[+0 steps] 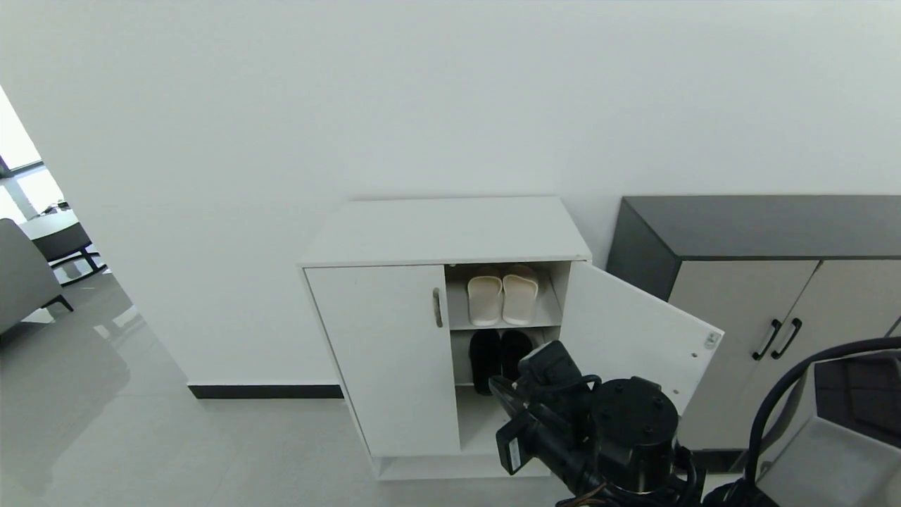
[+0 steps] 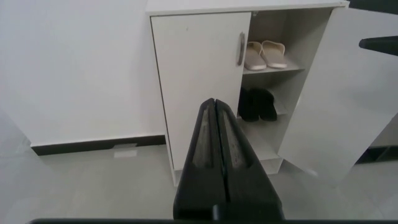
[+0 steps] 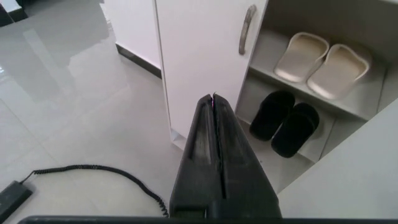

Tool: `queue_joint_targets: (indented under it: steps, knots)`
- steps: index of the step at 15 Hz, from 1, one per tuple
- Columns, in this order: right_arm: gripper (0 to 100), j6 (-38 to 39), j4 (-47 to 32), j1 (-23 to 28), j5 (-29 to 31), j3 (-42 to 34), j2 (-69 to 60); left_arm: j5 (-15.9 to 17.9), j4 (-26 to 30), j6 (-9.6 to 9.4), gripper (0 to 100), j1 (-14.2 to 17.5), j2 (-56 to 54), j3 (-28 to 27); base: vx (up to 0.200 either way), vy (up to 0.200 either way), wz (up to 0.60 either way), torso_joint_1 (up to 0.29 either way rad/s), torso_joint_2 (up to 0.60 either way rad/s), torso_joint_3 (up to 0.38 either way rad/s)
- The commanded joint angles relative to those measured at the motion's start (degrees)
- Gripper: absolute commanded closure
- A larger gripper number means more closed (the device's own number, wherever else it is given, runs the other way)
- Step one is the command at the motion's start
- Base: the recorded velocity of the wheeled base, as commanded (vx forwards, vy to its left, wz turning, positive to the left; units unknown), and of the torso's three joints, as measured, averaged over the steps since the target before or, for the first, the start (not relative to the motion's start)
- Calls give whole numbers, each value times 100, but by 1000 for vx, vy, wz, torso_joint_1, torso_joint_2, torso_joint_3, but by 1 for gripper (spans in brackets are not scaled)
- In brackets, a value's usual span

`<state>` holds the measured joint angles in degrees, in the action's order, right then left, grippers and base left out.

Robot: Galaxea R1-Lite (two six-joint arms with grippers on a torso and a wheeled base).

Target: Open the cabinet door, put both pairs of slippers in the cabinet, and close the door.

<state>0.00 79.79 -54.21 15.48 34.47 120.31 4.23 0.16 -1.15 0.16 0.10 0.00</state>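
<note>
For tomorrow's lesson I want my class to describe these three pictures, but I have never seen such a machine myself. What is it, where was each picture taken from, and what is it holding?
It is a wheeled robot with two arms, each ending in a hand. The large picture is from a camera on its head, looking down at a white cabinet by the wall. The two smaller ones are from cameras on its wrists: the dark wedge in one is the left hand, in the other the right hand. Both hands are shut and hold nothing. One cabinet door stands open. Inside, cream slippers sit on the upper shelf and black slippers on the shelf below. Only closing the door remains.
</note>
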Motion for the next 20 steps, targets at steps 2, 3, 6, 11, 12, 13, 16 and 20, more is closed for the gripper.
queue_joint_targets:
  steps: [2, 3, 6, 11, 12, 13, 16, 20]
  knots:
    - [100, 0, 2, -2, -1, -2, 10, -1, 2, 0, 100, 2, -1, 0, 0, 0, 0, 295, -615, -330]
    - [100, 0, 2, -2, -1, -2, 10, -1, -7, 0, 100, 2, -1, 0, 0, 0, 0, 251, -505, -261]
    - [100, 18, 1021, -54, -555, -239, 116, -1, -7, 0, 100, 2, -1, 0, 0, 0, 0, 207, -419, -222]
    - [100, -290, 758, -116, -124, 68, 230, -1, 2, -8, 100, 2, -1, 0, 0, 0, 0, 29, -66, -31]
    - [100, -167, 90, -107, 500, 534, 186, -1, 2, 0, 100, 2, -1, 0, 0, 0, 0, 0, 0, 0]
    - [100, 193, -578, -90, 623, 762, -7, -1, -7, 0, 100, 2, -1, 0, 0, 0, 0, 0, 0, 0]
    - [100, 1239, -3769, -54, 631, 1501, -1132, -1, -7, -8, 100, 2, -1, 0, 0, 0, 0, 0, 0, 0]
    - [100, 2487, -5061, 455, 1326, 3434, -227, -1, 2, -8, 100, 2, -1, 0, 0, 0, 0, 0, 0, 0]
